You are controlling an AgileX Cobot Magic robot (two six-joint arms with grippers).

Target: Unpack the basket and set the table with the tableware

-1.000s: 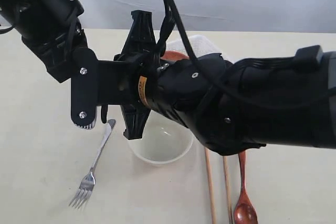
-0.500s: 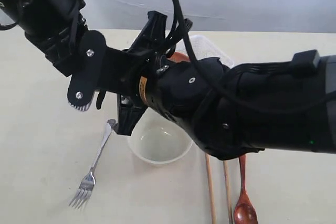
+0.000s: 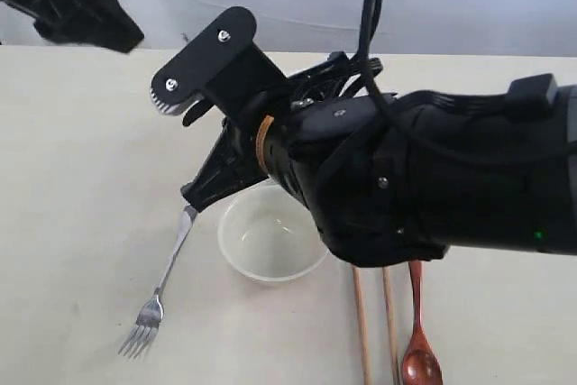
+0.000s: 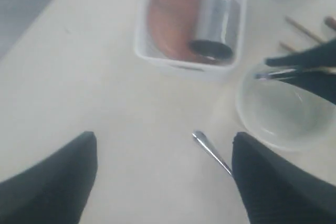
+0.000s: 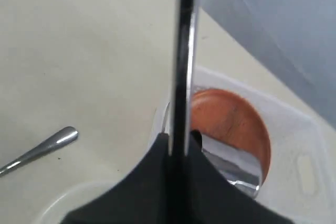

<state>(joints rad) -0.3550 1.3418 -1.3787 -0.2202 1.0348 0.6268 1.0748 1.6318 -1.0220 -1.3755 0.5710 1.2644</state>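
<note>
Steel knife (image 5: 184, 51) looks thin, hard and slippery; right hand (image 5: 177, 146) pinches one end, left hand (image 4: 164, 150) is spread.

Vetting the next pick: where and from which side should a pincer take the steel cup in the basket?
Likely its upper rim, from above: one finger inside the mouth, one outside. The steel cup lies on its side on the reddish-brown plate, its mouth open roughly toward the bowl, and one basket wall stands close beside its body, leaving little room to span it.
</note>
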